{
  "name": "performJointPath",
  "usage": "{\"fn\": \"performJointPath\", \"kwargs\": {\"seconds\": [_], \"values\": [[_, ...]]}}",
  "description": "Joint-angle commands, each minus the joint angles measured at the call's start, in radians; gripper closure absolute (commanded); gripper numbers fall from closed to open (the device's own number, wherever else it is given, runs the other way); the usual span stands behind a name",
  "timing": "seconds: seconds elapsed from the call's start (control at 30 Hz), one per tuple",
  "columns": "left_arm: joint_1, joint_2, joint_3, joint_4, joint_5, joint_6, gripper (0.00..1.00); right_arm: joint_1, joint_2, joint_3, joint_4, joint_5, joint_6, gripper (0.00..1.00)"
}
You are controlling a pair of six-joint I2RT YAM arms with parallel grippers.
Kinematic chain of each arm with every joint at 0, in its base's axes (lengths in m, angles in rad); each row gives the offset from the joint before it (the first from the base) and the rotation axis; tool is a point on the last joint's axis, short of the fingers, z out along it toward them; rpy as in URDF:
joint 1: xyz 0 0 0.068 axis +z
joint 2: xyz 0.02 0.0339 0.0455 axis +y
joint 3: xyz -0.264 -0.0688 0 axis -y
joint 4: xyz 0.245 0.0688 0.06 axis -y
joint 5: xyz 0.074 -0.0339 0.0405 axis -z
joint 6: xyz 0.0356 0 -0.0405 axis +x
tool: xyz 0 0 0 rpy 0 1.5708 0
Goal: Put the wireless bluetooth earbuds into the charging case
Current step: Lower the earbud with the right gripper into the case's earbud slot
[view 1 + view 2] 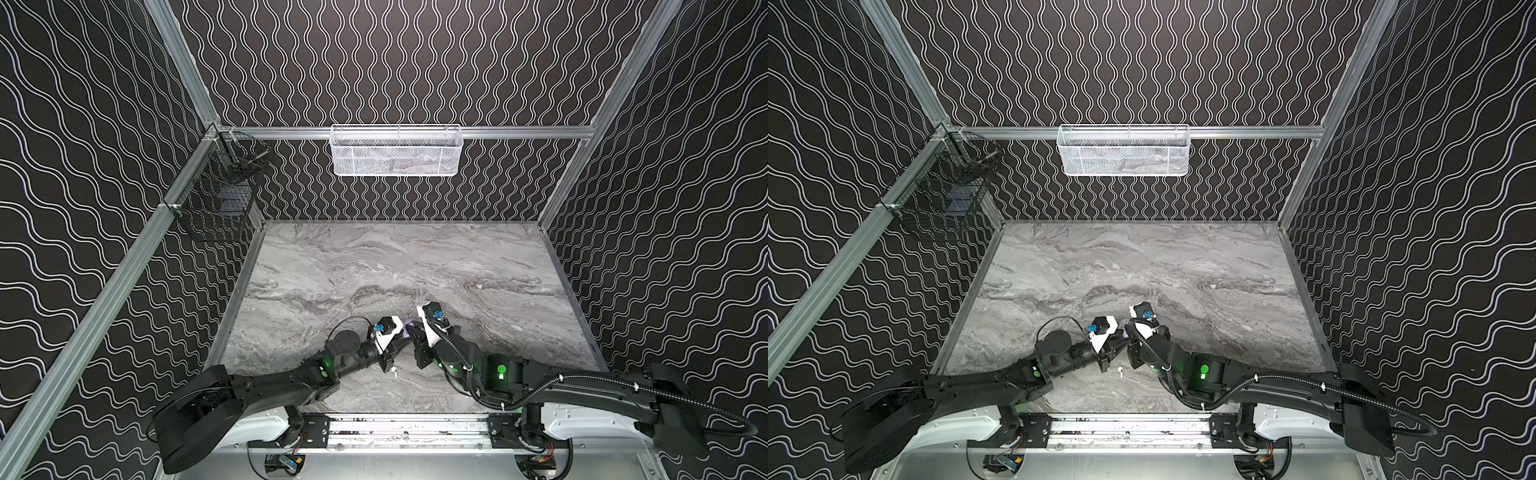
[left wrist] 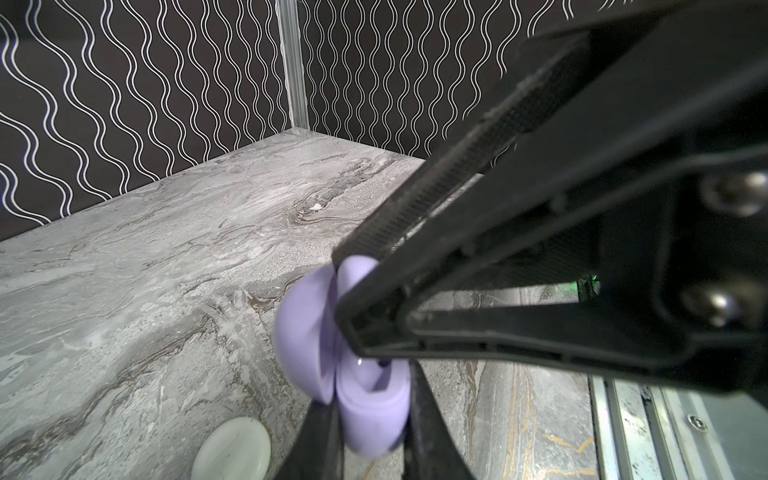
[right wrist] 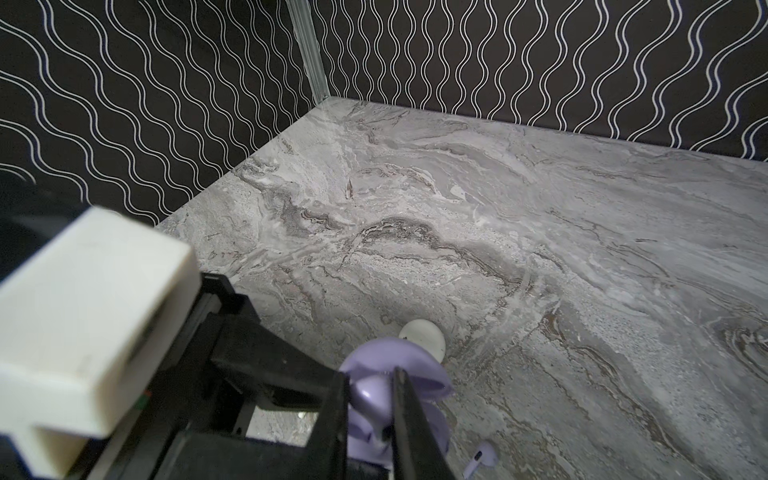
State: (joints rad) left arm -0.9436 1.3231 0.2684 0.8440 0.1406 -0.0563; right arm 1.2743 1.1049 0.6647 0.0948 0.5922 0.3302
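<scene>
Pinches the open lavender case [image 2: 307,332] at its edge with the left gripper [image 2: 341,286], jaws clamped tight on the rim. Grips a lavender earbud [image 3: 368,395] in the right gripper [image 3: 370,380], fingers [image 3: 409,419] closed on either side of it. Bulbous head between the fingertips, stem pointing into the case's lower half between the two spread shells; cannot tell whether seated.

Brings both grippers together over the marble table [image 1: 415,257], near the middle and toward its near edge. In both top views, hides the case almost wholly under the two wrists, with only a sliver of lavender showing between them.

Lying loose on the table just beside the case, clear of both grippers: a second lavender earbud [image 3: 482,457]. Resting flat and closed on the marble near the lavender one: a round white case [image 3: 422,337]; cannot tell whether touching. Lying alone close to the left wrist, toward the front rail [image 1: 407,428]: one white earbud [image 1: 394,371].

Farther out, hanging on the back wall, a white mesh basket [image 1: 397,151]; on the left wall, a black wire basket [image 1: 216,195].
</scene>
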Motion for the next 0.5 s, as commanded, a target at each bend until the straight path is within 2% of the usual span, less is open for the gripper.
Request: {"fn": "performJointPath", "kwargs": {"seconds": [0.0, 0.47], "values": [[0.0, -0.001, 0.0, 0.032, 0.001, -0.01, 1.0, 0.0, 0.008, -0.003, 0.029, 0.0, 0.01, 0.86], [0.002, -0.007, 0.0, 0.029, -0.004, -0.01, 1.0, 0.0, 0.016, 0.001, 0.026, -0.007, 0.013, 0.86]]}}
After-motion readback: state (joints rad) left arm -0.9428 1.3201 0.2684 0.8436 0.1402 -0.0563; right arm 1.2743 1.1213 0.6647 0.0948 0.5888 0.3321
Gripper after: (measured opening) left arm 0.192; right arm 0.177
